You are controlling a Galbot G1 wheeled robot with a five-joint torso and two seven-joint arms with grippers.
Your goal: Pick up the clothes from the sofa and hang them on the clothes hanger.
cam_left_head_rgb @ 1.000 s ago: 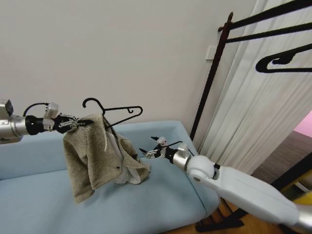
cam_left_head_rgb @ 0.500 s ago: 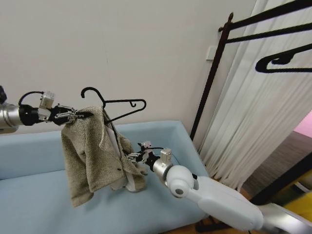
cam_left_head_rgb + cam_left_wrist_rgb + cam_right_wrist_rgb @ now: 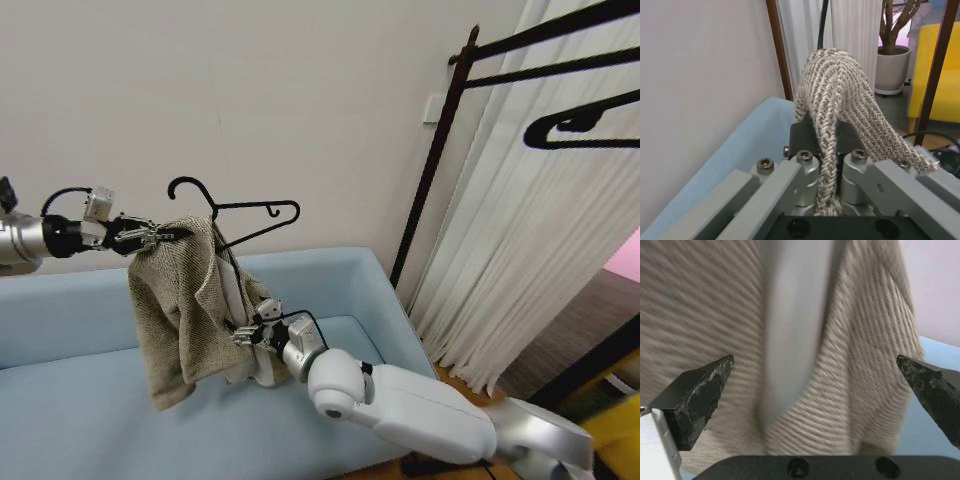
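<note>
The cardigan hangs over the sofa, its shoulder pinched in the left gripper along with a hanger — pickup looks done. The right gripper, fingers spread, is at its front. Hanging is left — the rack stands well apart.

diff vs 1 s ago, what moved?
The right gripper swung left across the sofa and now sits open at the front of the cardigan. The left gripper rose slightly with the hanger and cardigan. It stays shut on the cardigan's shoulder; the rack is unchanged.
</note>
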